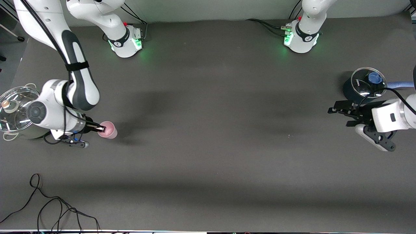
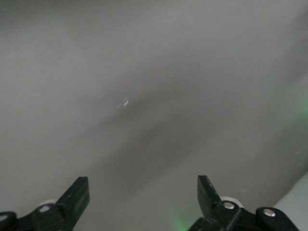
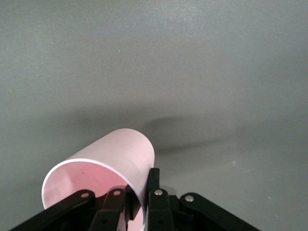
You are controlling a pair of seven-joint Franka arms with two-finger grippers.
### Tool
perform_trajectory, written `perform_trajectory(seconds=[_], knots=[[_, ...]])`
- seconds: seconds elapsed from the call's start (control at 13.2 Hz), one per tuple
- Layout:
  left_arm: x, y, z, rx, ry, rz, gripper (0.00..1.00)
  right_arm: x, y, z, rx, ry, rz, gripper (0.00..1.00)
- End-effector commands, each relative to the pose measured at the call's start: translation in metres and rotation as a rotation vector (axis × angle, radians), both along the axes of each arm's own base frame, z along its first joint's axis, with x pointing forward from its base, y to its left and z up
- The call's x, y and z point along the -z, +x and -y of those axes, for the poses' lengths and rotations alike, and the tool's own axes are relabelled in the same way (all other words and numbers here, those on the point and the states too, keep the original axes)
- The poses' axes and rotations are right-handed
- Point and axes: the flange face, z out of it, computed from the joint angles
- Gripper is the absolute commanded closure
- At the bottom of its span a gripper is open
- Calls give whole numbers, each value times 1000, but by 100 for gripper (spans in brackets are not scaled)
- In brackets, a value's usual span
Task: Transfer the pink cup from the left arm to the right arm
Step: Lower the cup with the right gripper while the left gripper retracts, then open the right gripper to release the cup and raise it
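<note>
Front view: dark grey worktop (image 1: 208, 146), both arm bases along its top edge. At the right arm's end a steel pot with glass lid (image 1: 16, 112) sits right beside the right arm's wrist. At the left arm's end a dark pot with a glass lid (image 1: 365, 85) and blue knob sits just beside the left hand. Right hand (image 1: 100, 129) is low over the worktop at the right arm's end, clenched on the pink cup (image 1: 110, 130); one finger (image 3: 153, 192) presses the outside of the cup wall and the other sits inside the mouth, so it grips the rim wall. Right wrist view shows the cup tipped, long axis pointing out ahead of the hand, mouth toward the wrist, closed base away. Cannot tell if the cup touches the worktop. Left hand (image 1: 341, 115) hangs over the worktop at its own end, released, claw spread wide, nothing between the tips; left wrist view shows only bare worktop ahead. Left arm is moving. Cup is already with the right hand, well apart from the left hand, so the handover looks done as things lie. Key relation: cup lies straight ahead of the right fingers, right hand far nearer it than left.
</note>
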Motion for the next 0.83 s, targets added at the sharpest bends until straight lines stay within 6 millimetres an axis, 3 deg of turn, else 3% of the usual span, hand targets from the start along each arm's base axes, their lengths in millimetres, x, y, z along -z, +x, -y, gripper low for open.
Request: perform_trajectory(seconds=[0.0, 0.23, 0.38, 0.45, 0.53, 0.76], knots=[[-50, -20, -5, -72, 169, 21, 0, 21, 2, -1, -7, -7, 0, 100], [-67, -30, -15, -134, 289, 18, 0, 22, 1, 0, -20, 27, 0, 100], [-88, -41, -25, -354, 361, 18, 0, 23, 1, 0, -19, 34, 1, 55], [-96, -46, -22, -368, 377, 33, 0, 23, 2, 0, -18, 36, 3, 27], [-104, -50, -20, -375, 387, 47, 0, 21, 2, -1, -16, 39, 3, 19], [-108, -56, -7, -370, 407, 84, 0, 0, 4, 2, -7, 62, 9, 14]])
